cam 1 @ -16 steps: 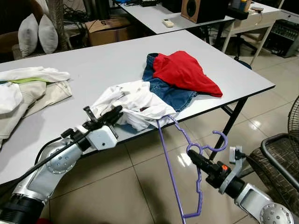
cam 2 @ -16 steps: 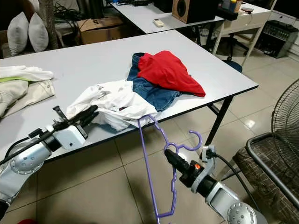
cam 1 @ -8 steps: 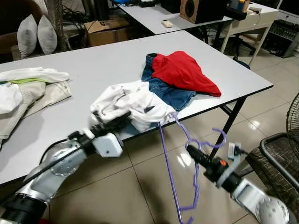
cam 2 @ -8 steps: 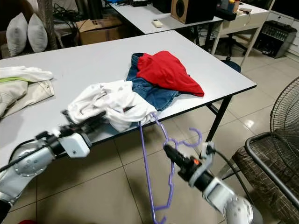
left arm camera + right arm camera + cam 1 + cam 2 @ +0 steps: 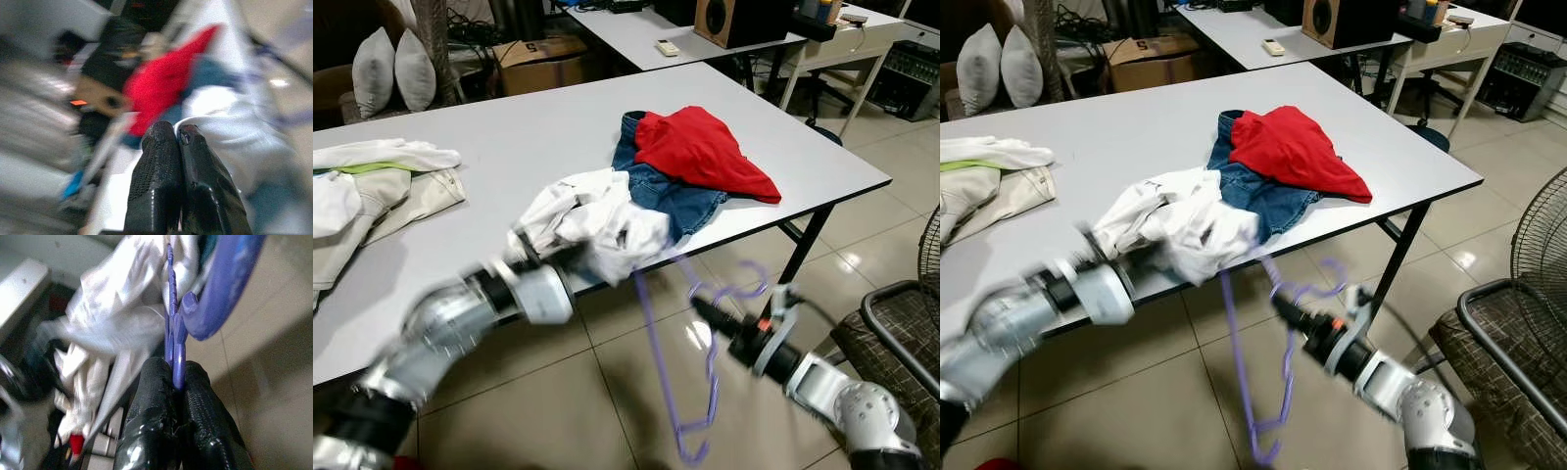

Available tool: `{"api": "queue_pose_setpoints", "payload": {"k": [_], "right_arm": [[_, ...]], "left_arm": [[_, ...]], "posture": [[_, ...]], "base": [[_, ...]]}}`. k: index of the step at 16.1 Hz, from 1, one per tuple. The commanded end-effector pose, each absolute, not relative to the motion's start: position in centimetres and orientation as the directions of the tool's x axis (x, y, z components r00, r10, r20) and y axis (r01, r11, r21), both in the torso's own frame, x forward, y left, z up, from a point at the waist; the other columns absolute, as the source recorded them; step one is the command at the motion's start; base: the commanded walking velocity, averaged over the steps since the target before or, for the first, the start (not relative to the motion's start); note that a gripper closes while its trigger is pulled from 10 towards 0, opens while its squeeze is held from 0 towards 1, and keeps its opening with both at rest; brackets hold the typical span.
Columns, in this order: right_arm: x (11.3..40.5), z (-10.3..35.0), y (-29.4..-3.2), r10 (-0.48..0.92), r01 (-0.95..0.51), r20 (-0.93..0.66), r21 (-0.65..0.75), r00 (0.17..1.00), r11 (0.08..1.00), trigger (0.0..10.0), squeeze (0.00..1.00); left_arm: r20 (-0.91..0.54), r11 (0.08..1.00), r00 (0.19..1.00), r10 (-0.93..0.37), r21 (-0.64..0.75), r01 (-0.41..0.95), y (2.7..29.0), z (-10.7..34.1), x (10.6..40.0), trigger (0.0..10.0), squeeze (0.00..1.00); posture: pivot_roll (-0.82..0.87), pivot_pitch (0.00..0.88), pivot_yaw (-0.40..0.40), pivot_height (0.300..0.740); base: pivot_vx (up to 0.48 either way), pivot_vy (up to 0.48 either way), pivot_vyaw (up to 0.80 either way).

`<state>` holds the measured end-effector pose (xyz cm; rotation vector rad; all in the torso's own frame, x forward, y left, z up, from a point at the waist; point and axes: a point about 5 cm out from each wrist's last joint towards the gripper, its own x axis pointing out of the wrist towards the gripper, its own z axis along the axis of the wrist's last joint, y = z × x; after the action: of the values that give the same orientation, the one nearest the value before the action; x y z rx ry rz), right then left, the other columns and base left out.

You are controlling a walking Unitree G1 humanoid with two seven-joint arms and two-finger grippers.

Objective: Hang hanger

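A purple plastic hanger (image 5: pixel 710 377) hangs beyond the table's front edge, blurred, with its upper arm under a crumpled white shirt (image 5: pixel 597 220). My right gripper (image 5: pixel 700 305) is shut on the hanger just below its hook; in the right wrist view the purple bar (image 5: pixel 175 367) sits pinched between the black fingers. My left gripper (image 5: pixel 530 257) is at the shirt's near left edge, blurred by motion. In the left wrist view its fingers (image 5: pixel 161 161) are pressed together, with white cloth (image 5: pixel 220 112) at their tips.
On the white table (image 5: pixel 509 137) lie a red garment (image 5: pixel 700 152) over blue jeans (image 5: pixel 675 201), and pale clothes (image 5: pixel 372 191) at the left. A dark chair (image 5: pixel 901 333) and a fan (image 5: pixel 1542 245) stand at the right, over tiled floor.
The left gripper has barely moved, and the white shirt lies crumpled much as before. The right gripper has moved only slightly, and the hanger hangs much as before.
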<state>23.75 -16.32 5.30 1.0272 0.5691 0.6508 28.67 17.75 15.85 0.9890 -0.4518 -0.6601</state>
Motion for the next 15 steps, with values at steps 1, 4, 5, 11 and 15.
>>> {"api": "queue_pose_setpoints", "payload": {"k": [1,4,5,11,15], "right_arm": [[23.5,5.2,-16.2,0.743,-0.225,-0.156,0.895,0.651,0.384,10.0,0.0],[24.1,5.3,-16.5,0.732,-0.222,-0.138,0.901,0.667,0.372,10.0,0.0],[24.5,5.7,-16.6,0.723,-0.234,-0.107,0.905,0.682,0.355,10.0,0.0],[27.2,7.8,-16.7,0.67,-0.261,0.002,0.922,0.742,0.286,10.0,0.0],[27.8,7.3,-15.3,0.662,-0.196,-0.027,0.945,0.749,0.261,10.0,0.0]], "left_arm": [[0.179,0.436,0.708,-0.683,0.878,0.199,18.0,18.1,28.8,0.0,0.0],[0.165,0.384,0.61,-0.775,0.89,0.247,16.5,17.9,27.9,0.0,0.0],[0.118,0.348,0.584,-0.803,0.889,0.298,15.9,17.1,27.5,0.0,0.0],[-0.098,0.219,0.558,-0.824,0.853,0.474,15.9,13.2,26.6,0.0,0.0],[-0.124,0.216,0.587,-0.8,0.853,0.475,16.3,13.1,27.1,0.0,0.0]], "posture": [[-0.11,0.0,0.026,0.74],[-0.11,0.0,0.026,0.74],[-0.11,0.0,0.028,0.74],[-0.11,0.0,0.027,0.74],[-0.1,0.0,0.026,0.74]], "base": [[0.0,0.0,0.0],[0.0,0.0,0.0],[0.0,0.0,0.0],[0.0,0.0,0.0],[0.0,0.0,0.0]]}}
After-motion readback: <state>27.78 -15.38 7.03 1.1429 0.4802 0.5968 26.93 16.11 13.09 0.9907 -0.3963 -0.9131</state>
